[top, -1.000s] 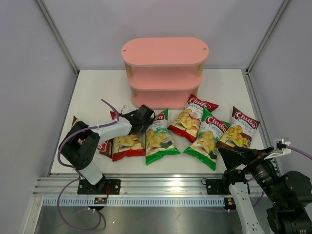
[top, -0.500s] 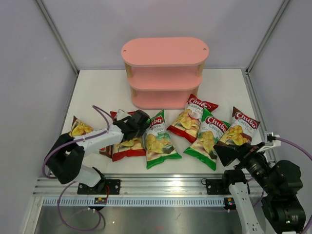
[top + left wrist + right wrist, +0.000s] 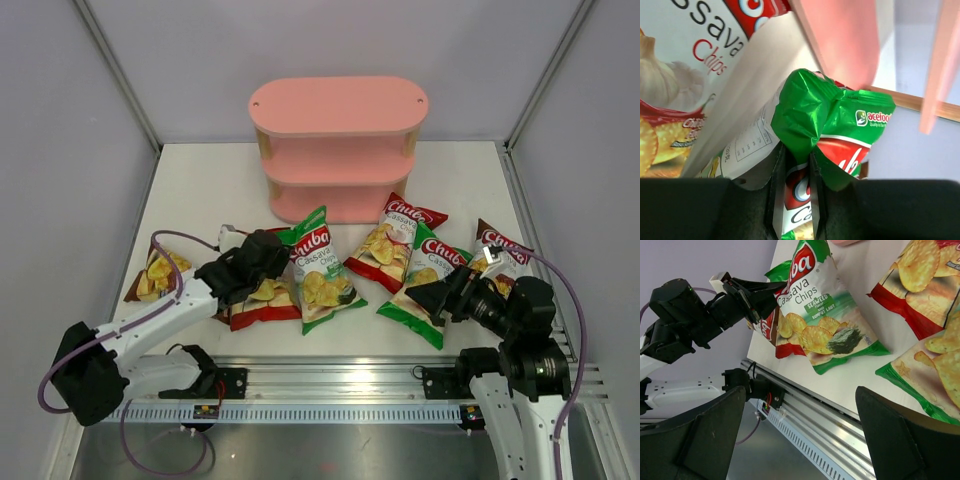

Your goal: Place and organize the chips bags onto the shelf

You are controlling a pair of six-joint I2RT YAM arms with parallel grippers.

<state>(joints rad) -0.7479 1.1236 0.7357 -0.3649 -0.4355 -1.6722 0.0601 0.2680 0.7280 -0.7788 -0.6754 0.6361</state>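
"Chips bags (image 3: pixel 392 240): where are they?"

"All six lie on the worktop (image 3: pixel 200 190) in front of the shelf (image 3: pixel 338 150). Before its middle is the green bag (image 3: pixel 318 270), top end tilted up, bottom end down on the worktop."

"What has hold of it?"

"The left claw (image 3: pixel 795 200). Its fingers are closed tight on the crumpled top edge. The wrist view also shows much of a red bag beside that edge, with the shelf a pink blur behind."

"And the right claw (image 3: pixel 800 390)?"

"Spread wide with nothing between the fingers. It hangs over the second green bag (image 3: pixel 425 285), in front of the shelf's right end."

"What is hard to see?"

"A red bag (image 3: pixel 262 300) in front of the shelf's left end is mostly covered by the left arm and the held bag. The brown bag (image 3: pixel 500 245) off the shelf's right end is partly hidden behind the right arm. Another brown bag (image 3: pixel 155 272), well off the shelf's left end, has a purple cable (image 3: pixel 185 240) crossing its edge. The other red bag (image 3: pixel 395 235) lies in full view just before the shelf. From above, the shelf's lower boards show only their front edges."
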